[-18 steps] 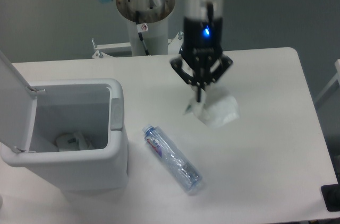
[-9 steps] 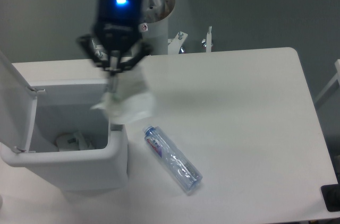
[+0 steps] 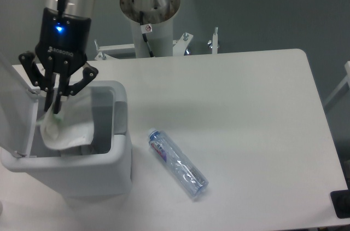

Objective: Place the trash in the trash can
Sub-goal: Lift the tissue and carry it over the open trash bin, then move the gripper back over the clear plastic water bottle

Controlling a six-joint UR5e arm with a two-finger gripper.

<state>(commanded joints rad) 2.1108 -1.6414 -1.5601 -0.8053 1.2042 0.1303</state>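
Observation:
My gripper [image 3: 55, 105] hangs over the open trash can [image 3: 117, 160], shut on the crumpled whitish wrapper [image 3: 70, 130]. The wrapper dangles above the bin's mouth, at the left side. The clear plastic bottle [image 3: 178, 162] with a blue-red label lies on the table [image 3: 246, 110] to the right of the bin, slanting from upper left to lower right, cap end toward the bin. The bin's lid [image 3: 12, 105] stands flipped up at the far left. A grey tab [image 3: 118, 117] sits on the bin's right rim.
The arm's base column [image 3: 149, 12] rises behind the table's far edge, with metal brackets [image 3: 199, 42] beside it. A dark object [image 3: 340, 203] pokes in at the lower right corner.
My gripper has carried the wrapper leftward from the table's middle, past the bin's right rim, to above the bin's opening. The bottle has not moved.

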